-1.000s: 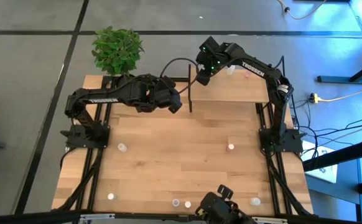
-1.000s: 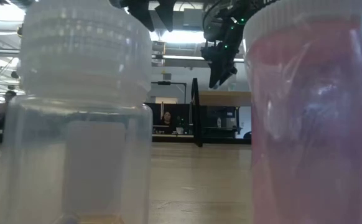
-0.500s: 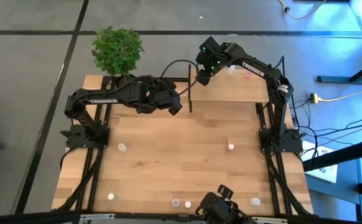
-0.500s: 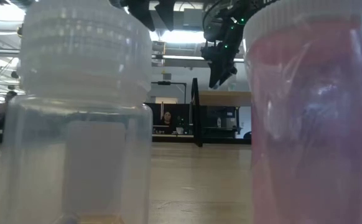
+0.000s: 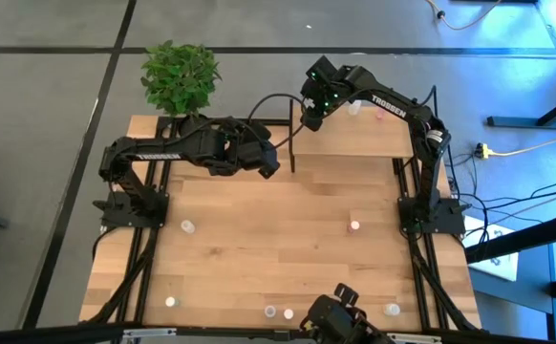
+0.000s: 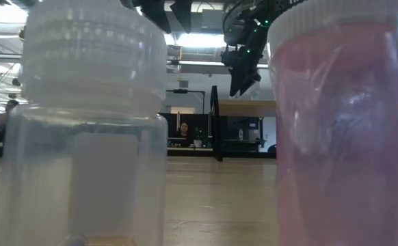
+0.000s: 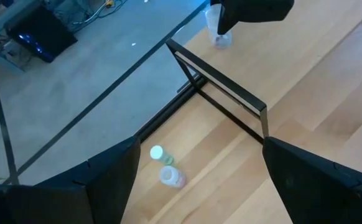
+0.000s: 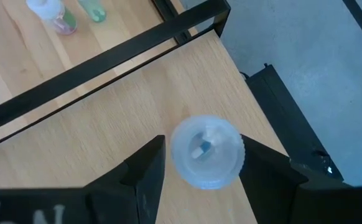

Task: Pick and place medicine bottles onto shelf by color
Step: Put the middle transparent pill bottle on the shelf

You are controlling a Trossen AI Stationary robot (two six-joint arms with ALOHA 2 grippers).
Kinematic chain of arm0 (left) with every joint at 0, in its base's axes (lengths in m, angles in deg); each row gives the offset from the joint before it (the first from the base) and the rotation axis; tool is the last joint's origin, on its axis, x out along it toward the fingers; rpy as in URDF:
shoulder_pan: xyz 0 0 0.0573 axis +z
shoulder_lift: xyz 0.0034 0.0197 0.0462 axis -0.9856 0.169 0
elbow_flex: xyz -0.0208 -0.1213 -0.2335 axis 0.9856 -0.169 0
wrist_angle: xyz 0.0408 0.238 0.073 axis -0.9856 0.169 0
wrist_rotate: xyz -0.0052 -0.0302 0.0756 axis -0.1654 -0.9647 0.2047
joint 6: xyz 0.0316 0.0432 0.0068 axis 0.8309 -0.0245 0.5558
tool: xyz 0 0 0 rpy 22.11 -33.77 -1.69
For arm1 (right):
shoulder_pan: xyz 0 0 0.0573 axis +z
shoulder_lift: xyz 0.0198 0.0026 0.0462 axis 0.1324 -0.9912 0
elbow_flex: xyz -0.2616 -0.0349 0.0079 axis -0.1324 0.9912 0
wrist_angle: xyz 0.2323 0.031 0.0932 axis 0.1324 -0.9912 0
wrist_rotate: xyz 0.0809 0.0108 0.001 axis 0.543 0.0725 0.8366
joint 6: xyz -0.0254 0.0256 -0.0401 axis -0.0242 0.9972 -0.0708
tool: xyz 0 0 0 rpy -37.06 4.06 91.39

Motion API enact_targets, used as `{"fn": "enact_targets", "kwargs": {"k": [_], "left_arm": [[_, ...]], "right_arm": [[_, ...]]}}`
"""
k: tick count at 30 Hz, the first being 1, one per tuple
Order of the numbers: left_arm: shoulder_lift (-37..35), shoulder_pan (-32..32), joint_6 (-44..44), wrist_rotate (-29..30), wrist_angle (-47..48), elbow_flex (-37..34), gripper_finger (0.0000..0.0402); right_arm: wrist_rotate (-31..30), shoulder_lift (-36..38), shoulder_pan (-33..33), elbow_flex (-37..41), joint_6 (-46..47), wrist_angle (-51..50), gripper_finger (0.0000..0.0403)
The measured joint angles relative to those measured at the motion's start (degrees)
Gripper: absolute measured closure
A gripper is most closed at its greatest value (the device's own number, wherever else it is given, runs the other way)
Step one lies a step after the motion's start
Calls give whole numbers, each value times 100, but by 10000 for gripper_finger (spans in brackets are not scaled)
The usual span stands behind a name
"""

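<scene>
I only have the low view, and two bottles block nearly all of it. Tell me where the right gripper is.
Observer: From the high view, the right gripper is over the end of the shelf that faces the left arm.
Operator: Report any bottle there.
Observer: Its wrist view shows a pale-capped bottle standing on the shelf right at that gripper.
Operator: Now the left arm.
Observer: The left gripper hovers beside the shelf, jaws open and empty.
</scene>
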Motion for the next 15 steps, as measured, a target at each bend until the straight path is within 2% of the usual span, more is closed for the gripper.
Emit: {"fn": "enact_targets", "kwargs": {"k": [15], "left_arm": [[0, 0, 2, -44, 0, 0, 67]], "right_arm": [[-9, 0, 1, -2, -44, 158, 209]]}}
